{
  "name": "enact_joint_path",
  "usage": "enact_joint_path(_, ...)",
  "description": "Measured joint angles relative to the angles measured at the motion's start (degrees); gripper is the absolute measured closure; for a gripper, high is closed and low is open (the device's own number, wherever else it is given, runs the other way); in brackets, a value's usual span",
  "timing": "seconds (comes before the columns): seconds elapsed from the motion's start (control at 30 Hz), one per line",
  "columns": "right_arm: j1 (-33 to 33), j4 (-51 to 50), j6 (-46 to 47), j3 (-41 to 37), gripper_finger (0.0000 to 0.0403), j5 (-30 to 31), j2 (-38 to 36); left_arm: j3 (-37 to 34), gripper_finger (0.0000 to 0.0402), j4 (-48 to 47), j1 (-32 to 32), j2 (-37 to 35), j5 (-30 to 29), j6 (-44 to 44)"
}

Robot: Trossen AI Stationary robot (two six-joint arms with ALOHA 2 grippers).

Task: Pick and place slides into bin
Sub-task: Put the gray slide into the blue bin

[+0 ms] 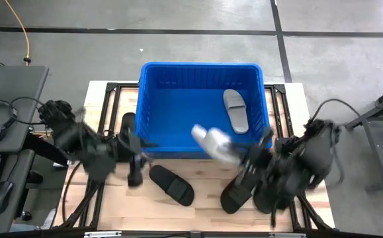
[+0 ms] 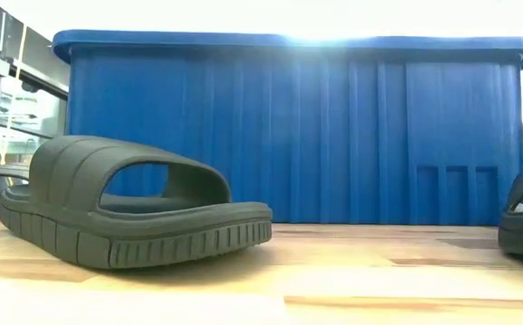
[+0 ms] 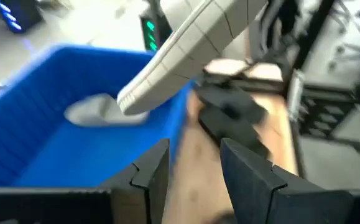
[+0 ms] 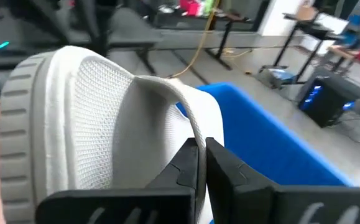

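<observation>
The light grey slide [image 1: 212,142] in play was up in the air right over the near rim of the blue bin [image 1: 153,106], pinched by its strap in the right tool [image 4: 199,163], whose fingers were clamped tight on that thin edge. So it was still on its way to the drop point, not let go yet. One more grey slide [image 1: 235,109] was already lying inside the bin, toward its right side, so that's one done.

Still out on the tabletop [image 1: 204,205]: a black slide [image 1: 171,184] in front of the bin near its left half, two more black slides [image 1: 239,192] in front of its right corner under the right arm, and what looked like a fourth black slide [image 1: 129,125] just off the bin's left wall. I'd call it about a third done, with roughly four left after this one.

The left tool [image 3: 192,171] was beside the bin's left side, fingers partway apart and holding nothing, on the move as far as I could tell.
</observation>
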Motion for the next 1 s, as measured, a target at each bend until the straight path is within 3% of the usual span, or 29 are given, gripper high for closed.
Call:
enact_joint_path(0.1, -4.0, 3.7, -9.3, 0.0, 0.0403, -2.1, -4.7, 0.0, 0.0268, 3.7, 5.8, -2.7, 4.3, 7.2)
enact_joint_path(0.23, -10.0, 13.1, -26.2, 0.0, 0.0403, -10.7, -10.5, 0.0, 0.0268, 11.7, 14.8, -6.0, 16.2, 16.4)
enact_joint_path(0.47, -21.4, 28.4, -49.0, 0.0, 0.0403, -34.2, -19.5, 0.0, 0.0267, 24.8, 30.0, -9.4, 41.6, 24.7)
enact_joint_path(0.6, -27.4, 35.6, -56.4, 0.0, 0.0403, -49.1, -22.4, 0.0, 0.0246, 29.1, 36.8, -8.4, 52.3, 25.0)
enact_joint_path(0.73, -32.8, 36.6, -60.1, 0.0, 0.0403, -60.8, -23.6, 0.0, 0.0195, 30.9, 40.5, -6.4, 56.6, 25.9)
enact_joint_path(1.0, -41.2, 36.8, -60.0, 0.0, 0.0403, -77.7, -22.7, 0.0, 0.0076, 32.9, 41.7, -2.7, 55.6, 35.7)
